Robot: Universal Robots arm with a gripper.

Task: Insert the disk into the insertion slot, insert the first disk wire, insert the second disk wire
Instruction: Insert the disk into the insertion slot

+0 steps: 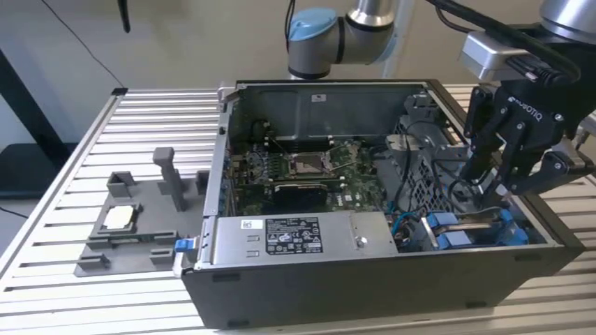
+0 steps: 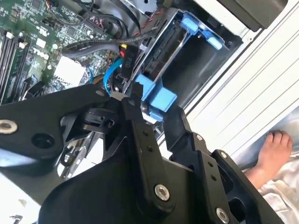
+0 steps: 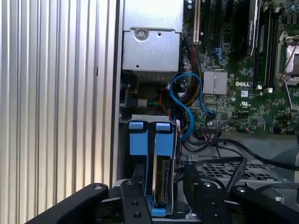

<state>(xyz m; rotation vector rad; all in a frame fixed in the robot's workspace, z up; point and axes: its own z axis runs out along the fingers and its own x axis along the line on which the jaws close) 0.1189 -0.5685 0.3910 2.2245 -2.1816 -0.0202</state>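
Power box (image 1: 279, 237): seated at the front of the case (image 1: 373, 293).
Slot (image 1: 470, 227): set in the case corner toward the exterior view's right.
Disk (image 3: 162, 186): stood on edge inside the slot, its top level with the neighbouring blue tab (image 3: 136, 140).
Gripper (image 3: 163, 176): held apart above the disk, apparently not clamped.
Handling: judged rigid, dense and shock-sensitive. It is best taken by the blue frame's sides.
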